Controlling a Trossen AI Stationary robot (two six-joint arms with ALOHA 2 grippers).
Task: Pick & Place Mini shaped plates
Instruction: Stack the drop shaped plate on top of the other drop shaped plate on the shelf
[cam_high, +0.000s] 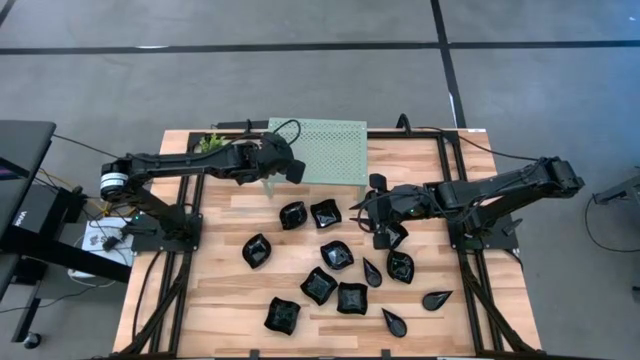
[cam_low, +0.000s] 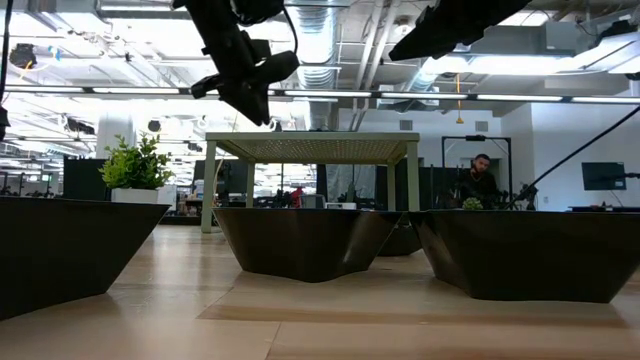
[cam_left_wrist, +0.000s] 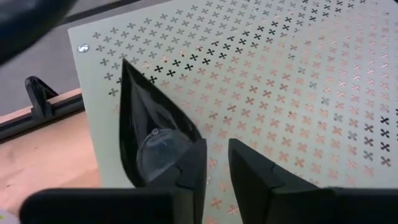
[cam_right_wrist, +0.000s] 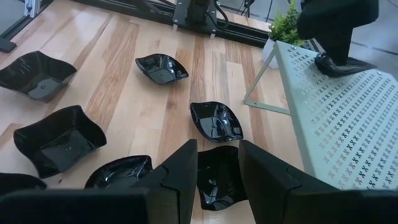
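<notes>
Wooden table (cam_high: 230, 300): black mini plates lie scattered across it, below and between both grippers.
Perforated stand (cam_high: 325, 150): pale green, under the left gripper's tip.
Left gripper (cam_left_wrist: 214, 163): fingers narrowly parted, 1 teardrop plate (cam_left_wrist: 149, 143) just released on the stand; arm reaches across.
Right gripper (cam_right_wrist: 217, 163): fingers apart, holding nothing, well above a square plate (cam_right_wrist: 214, 177).

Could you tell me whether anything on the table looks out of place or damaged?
Nothing stands out. The black plates lie scattered upright on the table, none visibly broken; the left gripper has let go of a teardrop plate on the perforated stand.
</notes>
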